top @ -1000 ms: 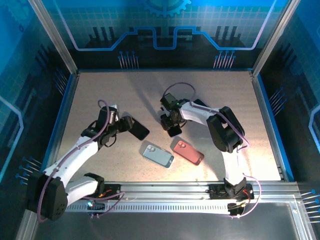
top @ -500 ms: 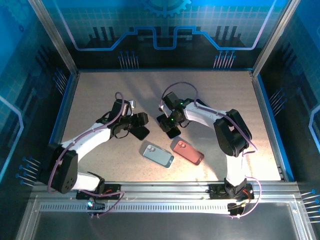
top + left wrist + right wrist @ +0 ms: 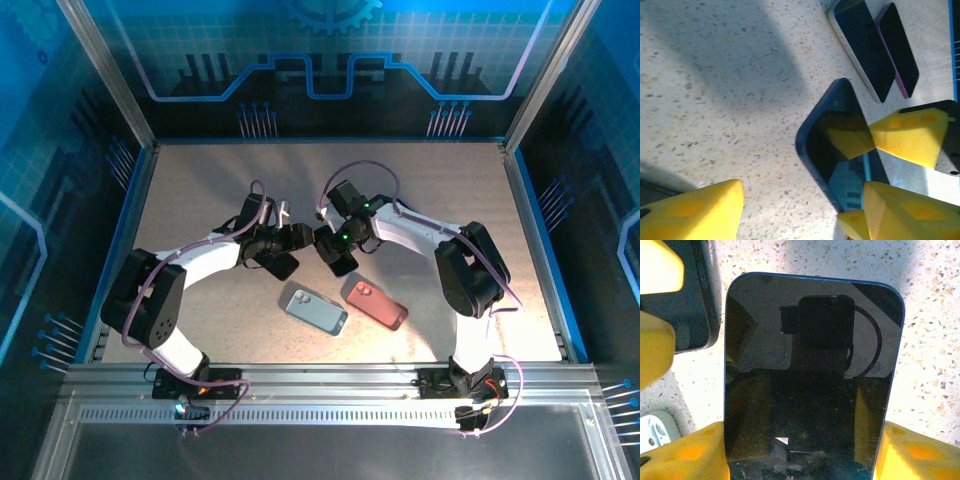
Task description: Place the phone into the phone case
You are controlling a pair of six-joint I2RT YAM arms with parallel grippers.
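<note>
A dark phone with a blue edge is gripped by its two long sides in my right gripper, which is shut on it. From above, this phone tilts down toward the table under the right gripper. A black phone case lies flat just left of it, and its rim is close to the phone's top left corner. My left gripper hovers over the case's far end. It stands open with bare table between its fingers, and the phone is just ahead.
A light-blue phone-shaped item and a pink one lie flat nearer the arm bases. The speckled table is walled by a metal frame with blue panels. The two grippers are very close together at mid-table.
My left arm has swung right, from left of the black case to over it, close to the right gripper. The right gripper with the phone has shifted slightly left. The case stays put.
</note>
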